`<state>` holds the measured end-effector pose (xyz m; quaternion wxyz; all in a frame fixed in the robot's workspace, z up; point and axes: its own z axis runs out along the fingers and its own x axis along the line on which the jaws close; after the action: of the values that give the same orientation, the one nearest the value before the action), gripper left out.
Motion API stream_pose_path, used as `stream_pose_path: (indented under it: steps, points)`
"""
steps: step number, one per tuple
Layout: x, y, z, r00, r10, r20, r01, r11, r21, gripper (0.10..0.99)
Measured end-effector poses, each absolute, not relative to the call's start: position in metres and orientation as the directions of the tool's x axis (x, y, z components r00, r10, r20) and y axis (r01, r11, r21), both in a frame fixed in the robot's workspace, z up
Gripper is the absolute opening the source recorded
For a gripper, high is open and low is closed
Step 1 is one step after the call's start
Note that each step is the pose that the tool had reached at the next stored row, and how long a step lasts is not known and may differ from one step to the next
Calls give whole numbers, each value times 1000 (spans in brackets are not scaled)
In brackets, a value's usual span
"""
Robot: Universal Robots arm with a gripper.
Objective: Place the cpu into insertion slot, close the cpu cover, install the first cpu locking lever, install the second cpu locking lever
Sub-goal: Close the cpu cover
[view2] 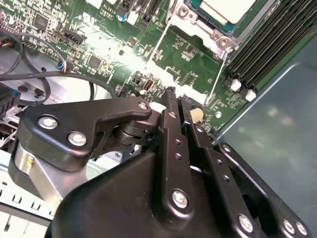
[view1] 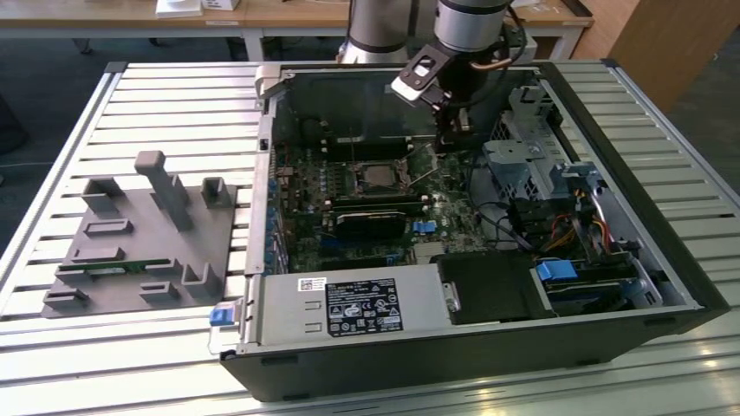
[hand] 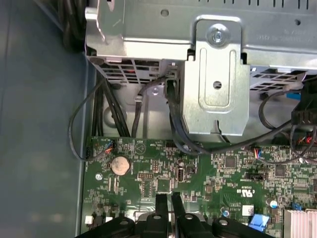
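The cpu [view1: 376, 173], a dull silver square, lies in the insertion slot [view1: 350, 185] on the green motherboard inside the open case. In the second wrist view the cpu [view2: 225, 9] shows with the silver cpu cover [view2: 214, 30] lying flat around it. Two thin wire levers [view2: 157, 43] [view2: 216, 82] run out from the socket over the board. One lever [view1: 428, 178] stands slanted up. My gripper [view1: 453, 146] hangs over the board to the exterior view's right of the socket, apart from it. Its black fingers [view2: 172, 106] are nearly shut with a small gap between them, tips [hand: 160, 199] just above the board.
A grey metal drive cage [hand: 215, 94] and black cables [hand: 173, 124] lie beyond the gripper. A coin battery [hand: 119, 165] sits on the board. Black memory slots [view2: 270, 42] flank the socket. A black heatsink [view1: 367, 227] sits nearer the front. A grey fixture [view1: 139, 238] lies outside the case.
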<state>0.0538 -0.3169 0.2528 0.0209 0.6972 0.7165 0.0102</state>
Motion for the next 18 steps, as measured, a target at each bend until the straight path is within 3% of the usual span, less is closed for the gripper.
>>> stream_pose_path:
  steps: [18]
  points:
    - [63,-315,248,-27,1000,-16,999,28,37,176]
